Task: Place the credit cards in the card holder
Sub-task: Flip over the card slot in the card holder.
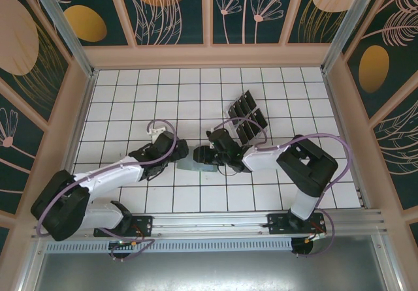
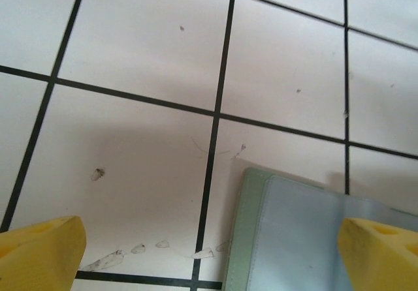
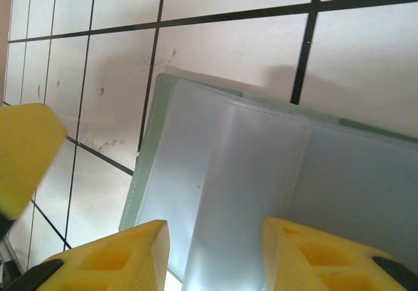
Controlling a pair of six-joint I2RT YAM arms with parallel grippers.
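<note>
The sage-green card holder [image 1: 195, 168] lies open on the tiled floor between my two grippers. Its clear plastic sleeves [image 3: 261, 173] face up. My right gripper [image 3: 215, 245] hovers open just above the sleeves, nothing between its yellow fingers [image 3: 124, 258]. My left gripper [image 2: 209, 252] is open wide, with the holder's left edge [image 2: 245, 239] lying between its fingertips and one finger [image 2: 382, 252] over the sleeve. In the top view the left gripper [image 1: 180, 153] and right gripper [image 1: 201, 154] nearly meet. Several dark credit cards [image 1: 247, 116] stand behind them in a slotted tray.
A yellow finger of the left gripper [image 3: 23, 154] shows at the left of the right wrist view, close to the holder. Walls enclose the tiled floor [image 1: 130, 95] on three sides. The metal rail [image 1: 215, 222] with the arm bases runs along the near edge.
</note>
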